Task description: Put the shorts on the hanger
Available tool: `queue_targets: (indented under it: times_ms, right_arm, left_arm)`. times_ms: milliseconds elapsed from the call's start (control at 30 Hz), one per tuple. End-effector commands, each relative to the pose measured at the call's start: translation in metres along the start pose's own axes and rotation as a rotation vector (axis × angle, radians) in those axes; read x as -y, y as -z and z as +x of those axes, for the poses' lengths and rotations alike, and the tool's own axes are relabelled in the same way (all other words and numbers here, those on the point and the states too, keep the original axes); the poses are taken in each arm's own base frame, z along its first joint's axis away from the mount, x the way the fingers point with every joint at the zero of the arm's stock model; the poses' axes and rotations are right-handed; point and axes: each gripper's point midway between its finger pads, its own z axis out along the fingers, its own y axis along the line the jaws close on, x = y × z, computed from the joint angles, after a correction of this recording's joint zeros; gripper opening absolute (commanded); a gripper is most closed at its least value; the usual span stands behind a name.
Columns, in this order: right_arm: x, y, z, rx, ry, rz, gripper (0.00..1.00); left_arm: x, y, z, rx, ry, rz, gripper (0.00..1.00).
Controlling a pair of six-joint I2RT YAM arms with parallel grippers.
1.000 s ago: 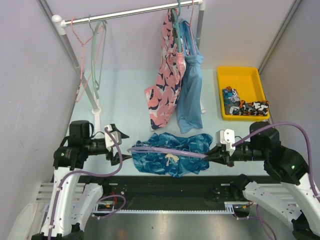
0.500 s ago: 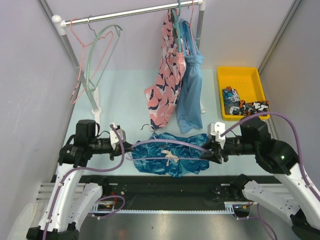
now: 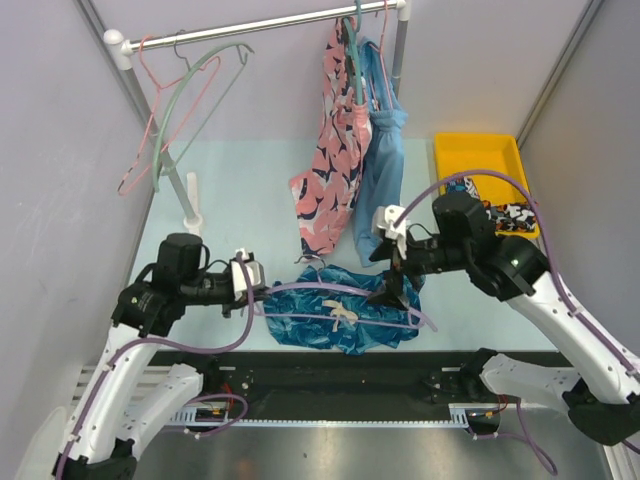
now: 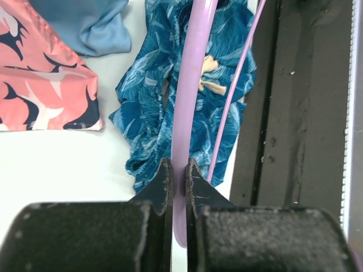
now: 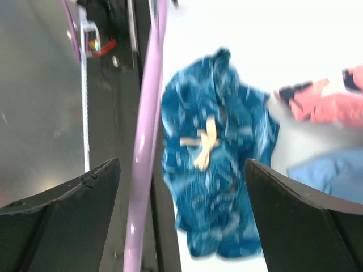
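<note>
The deep blue leaf-print shorts [image 3: 345, 325] lie crumpled on the table near its front edge, white drawstring [image 3: 340, 318] up. Above them the lilac hanger [image 3: 300, 287] is held in the air, its hook toward the back. My left gripper [image 3: 255, 296] is shut on the hanger's left end; in the left wrist view the fingers [image 4: 164, 181] pinch the lilac bar [image 4: 190, 85], with the shorts [image 4: 147, 113] beyond. My right gripper [image 3: 390, 290] hovers open over the right part of the shorts. The right wrist view shows its jaws [image 5: 181, 163] spread wide above the shorts [image 5: 227, 170], the hanger [image 5: 144, 141] loose between them.
A clothes rail [image 3: 260, 25] crosses the back, with a pink hanger [image 3: 140, 160] and a green hanger [image 3: 190, 100] on its left end. A pink patterned garment [image 3: 330, 170] and a light-blue garment [image 3: 380, 190] hang at right. A yellow tray [image 3: 480, 150] holds folded clothes.
My left gripper closed on the hanger's left end. My right gripper let go of the right end, opened wide and swung left and toward the back over the shorts. The rail hangers swing.
</note>
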Motion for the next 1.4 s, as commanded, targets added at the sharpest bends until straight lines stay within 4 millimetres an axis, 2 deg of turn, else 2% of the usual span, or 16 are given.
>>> queue_targets:
  times_ms: [0, 100, 200, 367, 400, 467, 567, 600, 667, 733, 767, 800, 900, 1100, 1233, 1367]
  right_arm:
    - [-0.001, -0.019, -0.040, 0.093, -0.036, -0.068, 0.94]
    - [0.004, -0.032, -0.057, 0.138, -0.042, -0.074, 0.92]
    - [0.006, -0.047, -0.060, 0.129, -0.029, -0.092, 0.87]
    - [0.012, -0.068, -0.055, 0.093, 0.034, -0.091, 0.68]
    - [0.015, -0.074, -0.053, 0.084, 0.039, -0.094, 0.60]
    - [0.015, -0.077, -0.053, 0.081, 0.049, -0.097, 0.53]
    - [0.018, -0.081, -0.051, 0.069, 0.074, -0.092, 0.28]
    - [0.018, -0.081, -0.051, 0.067, 0.078, -0.091, 0.14]
    - [0.018, -0.078, -0.047, 0.053, 0.102, -0.083, 0.00]
    - [0.019, -0.070, -0.047, 0.050, 0.144, -0.068, 0.00]
    - [0.019, -0.066, -0.042, 0.030, 0.149, -0.060, 0.00]
    - [0.018, -0.062, -0.042, 0.026, 0.170, -0.053, 0.00]
    - [0.013, -0.039, -0.037, 0.009, 0.228, -0.022, 0.00]
    - [0.002, 0.010, -0.014, -0.070, 0.298, 0.061, 0.00]
    - [0.005, 0.026, 0.001, -0.131, 0.318, 0.118, 0.00]
    - [0.014, 0.033, 0.023, -0.221, 0.313, 0.175, 0.00]
  left_arm:
    - [-0.023, -0.001, -0.021, -0.007, -0.059, -0.077, 0.00]
    - [-0.026, -0.005, -0.027, -0.001, -0.044, -0.077, 0.00]
    - [-0.030, -0.007, -0.030, -0.002, -0.038, -0.086, 0.00]
    - [-0.035, -0.014, -0.033, -0.009, -0.026, -0.083, 0.00]
    - [-0.036, -0.016, -0.033, -0.009, -0.023, -0.082, 0.00]
    - [-0.036, -0.017, -0.035, -0.005, -0.026, -0.077, 0.00]
    - [-0.036, -0.019, -0.036, -0.013, -0.035, -0.069, 0.00]
    - [-0.035, -0.019, -0.036, -0.014, -0.039, -0.066, 0.00]
    - [-0.035, -0.020, -0.035, -0.020, -0.041, -0.062, 0.00]
    - [-0.031, -0.020, -0.035, -0.014, -0.026, -0.050, 0.08]
    - [-0.031, -0.021, -0.035, -0.014, -0.012, -0.050, 0.16]
    - [-0.030, -0.022, -0.034, -0.014, 0.003, -0.044, 0.35]
    - [-0.032, -0.025, -0.027, -0.030, 0.040, -0.048, 0.54]
    - [-0.053, -0.031, -0.005, -0.046, 0.149, -0.079, 0.57]
    - [-0.074, -0.044, 0.018, -0.128, 0.219, -0.100, 0.56]
    - [-0.075, -0.052, 0.038, -0.192, 0.231, -0.075, 0.57]
